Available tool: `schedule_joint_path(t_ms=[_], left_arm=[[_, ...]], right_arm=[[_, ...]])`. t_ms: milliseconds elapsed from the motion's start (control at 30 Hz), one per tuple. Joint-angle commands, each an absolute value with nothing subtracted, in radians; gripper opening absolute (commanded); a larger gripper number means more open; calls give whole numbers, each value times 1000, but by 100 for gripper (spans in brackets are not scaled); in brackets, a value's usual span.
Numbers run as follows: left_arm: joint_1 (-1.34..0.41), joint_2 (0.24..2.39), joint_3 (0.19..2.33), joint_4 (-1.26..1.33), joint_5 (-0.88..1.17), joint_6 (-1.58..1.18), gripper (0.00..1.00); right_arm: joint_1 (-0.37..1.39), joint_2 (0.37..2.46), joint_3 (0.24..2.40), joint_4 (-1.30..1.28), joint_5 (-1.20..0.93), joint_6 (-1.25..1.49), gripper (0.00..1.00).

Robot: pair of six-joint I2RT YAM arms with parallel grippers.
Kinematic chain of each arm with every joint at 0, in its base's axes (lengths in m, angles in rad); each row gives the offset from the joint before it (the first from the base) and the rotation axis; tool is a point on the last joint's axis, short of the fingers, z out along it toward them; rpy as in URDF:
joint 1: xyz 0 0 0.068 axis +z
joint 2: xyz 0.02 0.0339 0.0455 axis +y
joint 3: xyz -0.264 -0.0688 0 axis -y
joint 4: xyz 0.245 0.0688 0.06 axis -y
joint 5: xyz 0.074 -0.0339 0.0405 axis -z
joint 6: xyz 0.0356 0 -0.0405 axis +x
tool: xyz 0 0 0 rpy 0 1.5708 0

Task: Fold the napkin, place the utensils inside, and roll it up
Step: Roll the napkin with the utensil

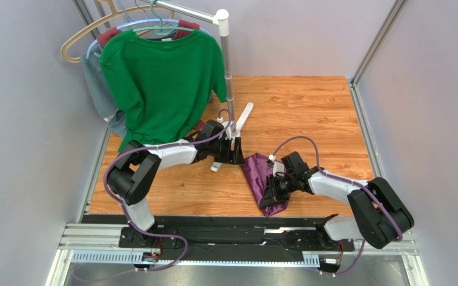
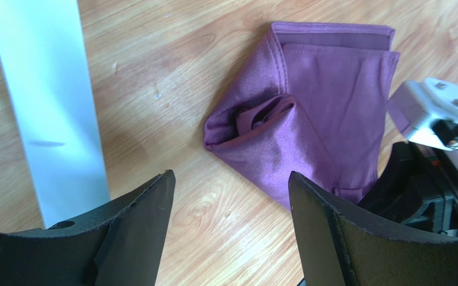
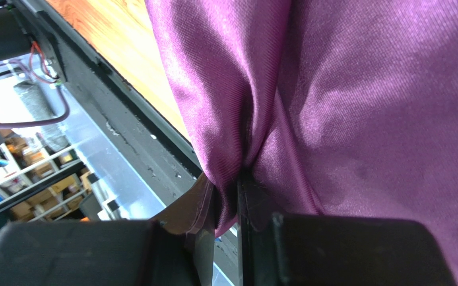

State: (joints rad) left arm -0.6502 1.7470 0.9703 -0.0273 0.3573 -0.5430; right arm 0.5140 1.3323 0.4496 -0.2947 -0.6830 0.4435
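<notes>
Closest to the lens: right claw (image 3: pixel 228 202), fingers pressed nearly together with a bunched ridge of napkin (image 3: pixel 363 119) pinched between them. Purple cloth fills most of that wrist view, with deep creases running into the pinch. Behind it are the black rail (image 3: pixel 124 137) and a strip of the bench (image 3: pixel 118 36).

From above, the napkin lies on the wooden bench between the two arms, slightly right of centre and close to the near edge. It is folded into a rough, narrow wedge. The wide end points away from the bases and the narrow end is under the right claw, close to the rail.

Left claw (image 2: pixel 230 179): fingers spread wide and holding nothing, just beside the napkin's left side. Its wrist view shows layered folds: a straight hemmed edge at the far end, and a loose tucked pocket of cloth at the corner nearest the fingers. I cannot tell what is inside that pocket.

White rack foot (image 2: pixel 46 101) lies flat on the bench on the other side of the left claw, apart from the napkin. Green T-shirt (image 1: pixel 160 77) hangs on the rack at far left.
</notes>
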Motion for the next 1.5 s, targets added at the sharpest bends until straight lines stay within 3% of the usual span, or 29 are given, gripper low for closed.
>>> schedule_joint_path(t_ms=[0,533,633,900,1000,1100,1133,1200,1233,1300,1467], left_arm=[[-635,1770,948,144,431,-606,79],[-627,1913,979,305,511,-675,80],[-627,1939,996,310,528,-680,74],[-626,1973,996,334,564,-686,31],[-626,1971,994,334,575,-687,17],[-627,1961,991,316,574,-677,5],[-627,1954,991,299,572,-673,1],[-626,1941,992,269,565,-663,0],[-627,1933,996,223,551,-657,0],[-627,1918,1009,167,534,-635,0],[-627,1896,1040,14,502,-600,0]], right_arm=[[506,1373,431,-267,-695,422,5],[485,1433,437,-235,-733,417,4],[486,1437,439,-238,-732,414,4],[486,1424,460,-268,-719,403,5],[486,1407,476,-293,-712,397,9],[486,1370,509,-343,-695,384,20],[488,1356,521,-383,-683,379,29],[491,1310,572,-435,-664,356,39],[494,1296,592,-490,-640,347,49],[502,1269,641,-547,-600,328,57],[575,1207,805,-670,-391,288,62]])
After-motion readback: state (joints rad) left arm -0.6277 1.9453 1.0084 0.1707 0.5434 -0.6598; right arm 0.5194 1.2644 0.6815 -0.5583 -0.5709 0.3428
